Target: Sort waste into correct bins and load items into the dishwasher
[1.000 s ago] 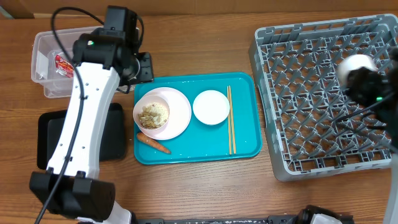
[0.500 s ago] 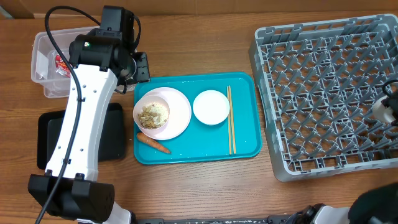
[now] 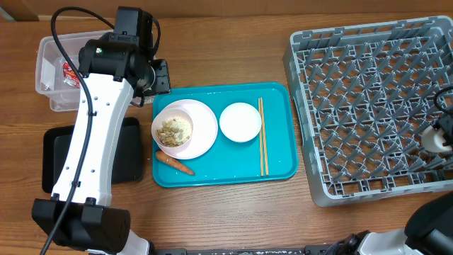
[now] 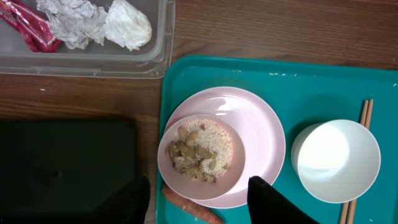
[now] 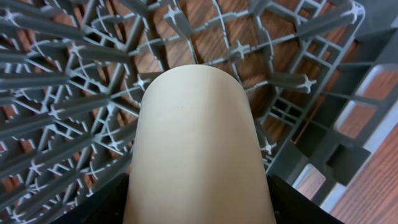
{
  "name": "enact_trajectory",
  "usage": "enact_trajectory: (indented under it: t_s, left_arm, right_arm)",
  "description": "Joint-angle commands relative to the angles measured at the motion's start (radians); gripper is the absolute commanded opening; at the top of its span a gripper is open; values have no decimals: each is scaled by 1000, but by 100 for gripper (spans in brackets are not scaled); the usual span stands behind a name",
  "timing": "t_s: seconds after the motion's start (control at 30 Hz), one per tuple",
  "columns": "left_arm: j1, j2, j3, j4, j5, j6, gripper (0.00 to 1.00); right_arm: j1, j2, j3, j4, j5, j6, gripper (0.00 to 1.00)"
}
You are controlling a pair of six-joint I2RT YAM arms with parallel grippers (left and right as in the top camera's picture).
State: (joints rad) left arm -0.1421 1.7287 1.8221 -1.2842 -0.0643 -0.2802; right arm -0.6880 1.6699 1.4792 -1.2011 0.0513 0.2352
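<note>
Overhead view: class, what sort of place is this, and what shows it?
Likely a robot test bench staged as a dish-clearing station: grey dish rack, teal meal tray, clear waste tub.

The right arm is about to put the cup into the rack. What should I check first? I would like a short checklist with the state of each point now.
1. Cup held between the right jaws: ok.
2. Cup above the rack, inside its walls: ok, near the right wall.
3. No other dishes in the rack below the cup: ok.
4. Cup touching the pegs: cannot tell.
5. Left arm away from the rack: ok, it is by the left edge of the tray.
6. Left jaws empty: ok, open.
</note>
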Motion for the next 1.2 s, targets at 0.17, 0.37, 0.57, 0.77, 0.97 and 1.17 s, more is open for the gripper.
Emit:
enact_trajectory:
  t_s: [0.17, 0.37, 0.57, 0.77, 0.97, 1.17]
  left_arm:
    - [3, -6, 6, -2, 6, 11, 54]
    - [3, -6, 6, -6, 8, 11, 58]
    - [2, -6, 6, -5, 74, 11, 61]
    - [-12, 15, 5, -5, 143, 12, 65]
    - [-25, 40, -3, -15, 143, 11, 65]
    - [-24, 44, -3, -28, 137, 11, 65]
  right_arm:
    - [-9, 31, 14, -19, 23, 5, 79]
    - [-9, 24, 24, -10, -37, 5, 87]
    - [8, -45, 132, -24, -304, -58, 88]
    - [154, -170, 175, 23, -573, -203, 87]
    - [473, -175, 163, 22, -512, -266, 86]
    - [769, -72, 162, 33, -428, -255, 79]
